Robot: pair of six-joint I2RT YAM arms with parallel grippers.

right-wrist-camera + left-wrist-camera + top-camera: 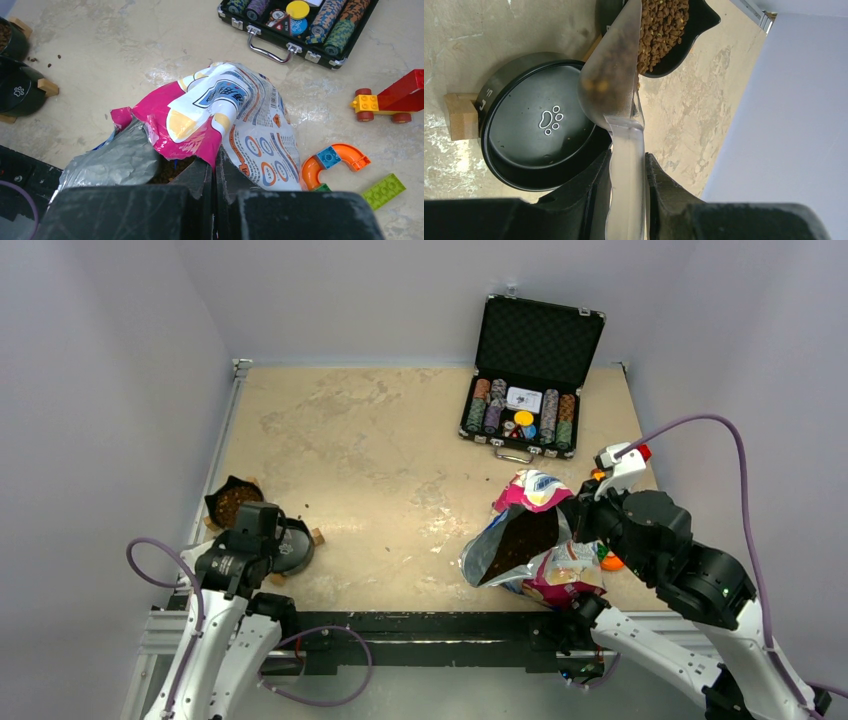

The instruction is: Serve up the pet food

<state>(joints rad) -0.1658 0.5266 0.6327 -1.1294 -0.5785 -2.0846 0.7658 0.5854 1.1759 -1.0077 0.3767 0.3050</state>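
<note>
Your left tool (626, 159) clamps the clear scoop (609, 80) by its handle. The scoop's mouth reaches the bowl (704, 21) heaped with pet food (661, 30), just beside the paw-print bowl (519, 145). Your right tool (215, 167) is pinched tight on the open bag (250, 125) at its pink rim.

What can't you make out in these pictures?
- Paw bowl, top view: mostly under the left arm.
- Kibble, right wrist view: mostly behind the bag and right gripper.
- Amount in the scoop, left wrist view: blurred by cloudy plastic.
</note>
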